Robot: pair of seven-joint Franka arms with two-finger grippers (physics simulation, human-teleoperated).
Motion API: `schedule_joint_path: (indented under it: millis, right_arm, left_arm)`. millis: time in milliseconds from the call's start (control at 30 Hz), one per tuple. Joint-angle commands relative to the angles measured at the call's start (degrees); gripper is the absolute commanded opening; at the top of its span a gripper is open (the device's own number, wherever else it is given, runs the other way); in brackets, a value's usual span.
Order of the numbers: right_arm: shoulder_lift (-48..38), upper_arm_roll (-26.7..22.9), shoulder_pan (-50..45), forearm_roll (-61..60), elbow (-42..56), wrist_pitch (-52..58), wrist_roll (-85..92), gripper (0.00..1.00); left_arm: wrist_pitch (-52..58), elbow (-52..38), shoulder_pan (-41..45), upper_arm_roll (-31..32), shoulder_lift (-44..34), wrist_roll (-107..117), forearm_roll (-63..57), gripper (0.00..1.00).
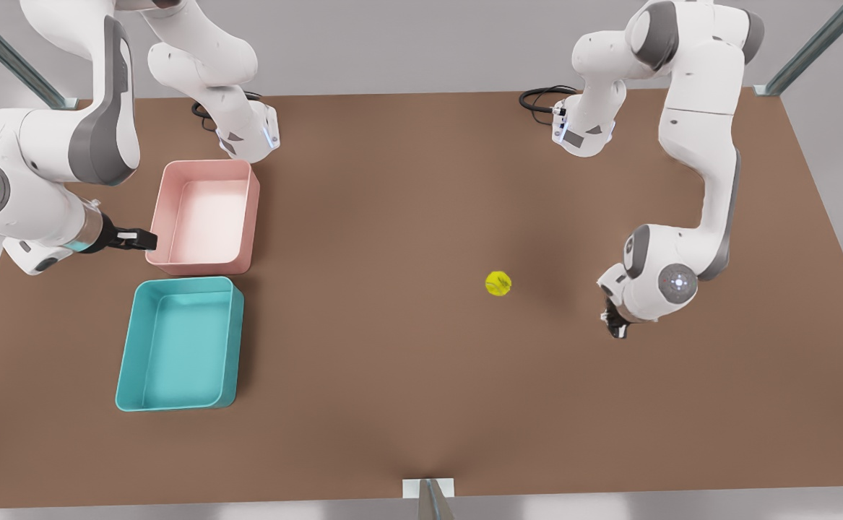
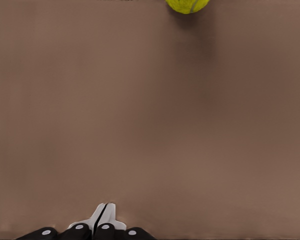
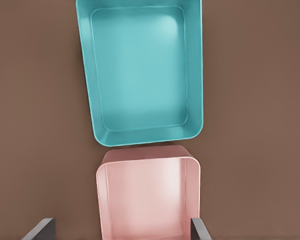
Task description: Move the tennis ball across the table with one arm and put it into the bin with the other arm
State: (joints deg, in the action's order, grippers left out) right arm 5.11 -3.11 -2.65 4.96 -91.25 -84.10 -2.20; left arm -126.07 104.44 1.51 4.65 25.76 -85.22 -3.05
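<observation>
Small yellow-green tennis ball (image 1: 498, 283) sits free on the plain brown desk (image 1: 392, 404), well apart from the low-walled teal plastic bin (image 1: 180, 345); left gripper (image 1: 615, 323) waits near it on the front view's right, jaws clenched on nothing; right gripper (image 1: 134, 237) hovers beside the pink tub (image 1: 204, 217), jaws spread. Judgement: a gentle, centred push aimed toward the bin; off-centre contact could send it astray.

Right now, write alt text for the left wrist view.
Bare brown table seen from the left gripper, whose fingertips are pressed together at one edge. Opposite, the tennis ball sits apart from it, cut off by the frame.
</observation>
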Motion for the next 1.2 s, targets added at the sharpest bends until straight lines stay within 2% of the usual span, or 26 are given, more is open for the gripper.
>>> schedule_joint_path:
  millis: [0, 33, 67, 100, 133, 167, 267, 333, 433, 500, 567, 633, 767, 900, 1033, 1167]
  right_arm:
    - [0.1, -0.1, 0.0, 0.0, 0.1, -0.1, 0.4, 1.00]
    - [0.2, -0.1, 0.0, 0.0, 0.1, -0.1, 0.4, 1.00]
    - [0.2, -0.1, 0.0, 0.0, 0.0, -0.1, 0.4, 1.00]
    - [0.2, -0.1, 0.0, 0.0, 0.0, -0.1, 0.4, 1.00]
    - [0.2, -0.1, 0.0, 0.0, 0.0, -0.1, 0.4, 1.00]
    - [0.2, -0.1, 0.0, 0.0, 0.0, -0.2, 0.4, 1.00]
    - [0.2, -0.1, 0.0, 0.0, 0.0, -0.2, 0.4, 1.00]
    - [0.2, -0.1, 0.0, 0.0, 0.0, -0.4, 0.4, 1.00]
    - [0.2, -0.1, 0.0, 0.0, 0.1, -0.4, 0.4, 1.00]
    - [0.3, -0.1, -0.1, 0.0, 0.1, -0.4, 0.4, 1.00]
    - [0.4, -0.1, -0.5, 0.0, 0.0, -0.7, -0.2, 1.00]
    - [2.4, 0.1, -4.9, -0.6, 0.1, -1.4, -2.0, 1.00]
    - [10.8, 0.5, -22.6, -4.1, 1.0, -12.6, -32.2, 1.00]
    - [19.1, 0.4, -32.9, -5.6, 0.9, -25.9, -54.0, 1.00]
    - [21.7, 0.6, -35.0, -6.9, 0.1, -32.1, -56.7, 1.00]
    - [21.3, 0.6, -35.5, -7.6, -9.4, -48.0, -58.5, 1.00]
  left_arm:
    - [15.2, -3.6, 0.0, -2.1, -2.2, 44.9, 0.1, 0.21]
    - [22.4, -7.7, 0.4, -2.8, -4.0, 57.8, 0.6, 0.22]
    - [36.2, -15.6, 4.2, -5.0, -8.0, 81.8, 0.4, 0.84]
    - [48.6, -25.2, 4.6, -5.1, -8.0, 90.0, 0.2, 1.00]
    - [53.1, -30.1, 5.2, -5.8, -7.4, 91.7, 0.3, 1.00]
    - [60.1, -39.2, 7.4, -9.2, -5.5, 99.9, 3.9, 1.00]
    - [64.0, -43.4, 12.3, -12.9, -5.8, 106.1, 6.7, 1.00]
    - [59.9, -37.0, 10.3, -9.9, -12.2, 99.3, 6.9, 1.00]
    - [60.5, -36.1, 10.2, -9.4, -11.9, 99.3, 6.5, 1.00]
    - [66.2, -36.1, 8.8, -9.7, -11.4, 99.1, 6.6, 1.00]
    - [65.4, -36.1, 8.4, -9.3, -11.1, 99.2, 6.9, 1.00]
    - [66.0, -36.0, 8.2, -9.3, -11.0, 99.2, 10.7, 1.00]
    - [66.6, -35.8, 8.2, -9.3, -9.1, 99.1, 12.3, 1.00]
    - [66.7, -35.9, 7.8, -9.3, -9.1, 99.1, 12.1, 1.00]
    - [68.7, -35.8, 7.8, -9.4, -9.0, 99.2, 12.1, 1.00]
    - [68.5, -35.8, 7.3, -9.4, -8.5, 99.2, 11.9, 1.00]
